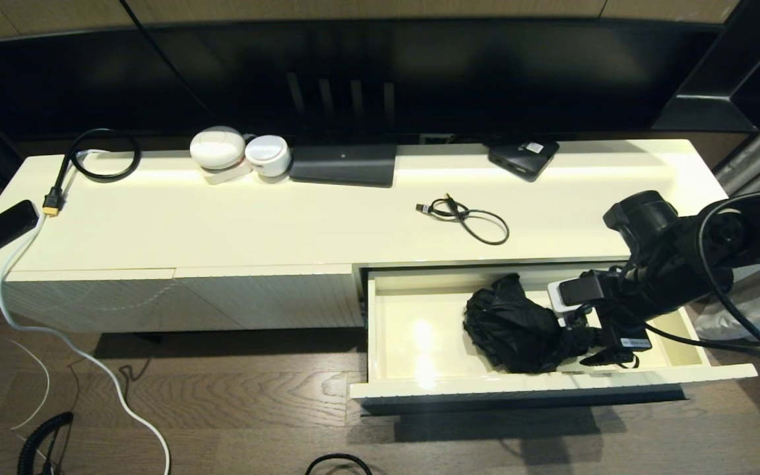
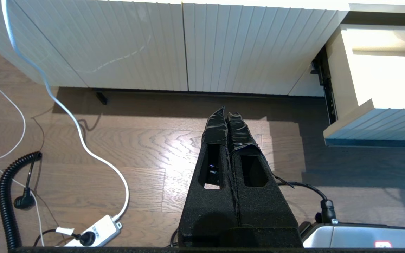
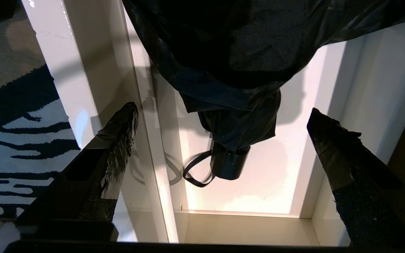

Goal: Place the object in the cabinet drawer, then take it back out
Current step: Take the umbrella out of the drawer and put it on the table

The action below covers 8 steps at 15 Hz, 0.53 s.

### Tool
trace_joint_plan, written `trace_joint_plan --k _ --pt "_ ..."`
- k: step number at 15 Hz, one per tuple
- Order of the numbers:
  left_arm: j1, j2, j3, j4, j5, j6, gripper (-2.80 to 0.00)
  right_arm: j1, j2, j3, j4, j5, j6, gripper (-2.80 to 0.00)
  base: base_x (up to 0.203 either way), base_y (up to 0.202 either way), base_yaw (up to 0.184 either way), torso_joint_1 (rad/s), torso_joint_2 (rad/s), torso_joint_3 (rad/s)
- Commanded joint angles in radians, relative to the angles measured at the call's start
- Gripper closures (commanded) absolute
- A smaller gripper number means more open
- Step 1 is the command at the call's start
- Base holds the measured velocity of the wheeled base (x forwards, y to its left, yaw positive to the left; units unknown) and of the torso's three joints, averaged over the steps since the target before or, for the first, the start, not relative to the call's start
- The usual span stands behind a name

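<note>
Left gripper (image 2: 227, 116), black foam-padded with taped tips, hangs parked over the brown wood floor (image 2: 146, 140), jaws pressed together, empty. Beyond it, the wide cream-white cabinet drawer (image 1: 551, 386) stands pulled out. Inside lies a folded black fabric umbrella (image 1: 515, 323), its cylindrical handle and wrist strap toward the drawer's right end. Right gripper (image 3: 220, 116) hovers above that handle, jaws spread wide, holding nothing. Farther back, a thin black looped cable (image 1: 469, 218) rests on the cabinet top (image 1: 254, 218).
</note>
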Motion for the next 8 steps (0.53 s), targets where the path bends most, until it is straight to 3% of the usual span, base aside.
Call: trace_joint_plan --k 1,8 --pt "0.001 0.000 0.000 0.000 0.001 -0.001 0.00 0.000 0.014 0.001 0.003 0.000 -0.008 -2.80 0.000 0.000 0.000 0.000 0.00 0.000" --pt "0.000 0.000 0.000 0.000 0.001 -0.001 0.00 0.002 0.022 -0.036 0.009 -0.006 -0.008 -2.80 0.000 0.000 0.000 0.000 0.00 0.000"
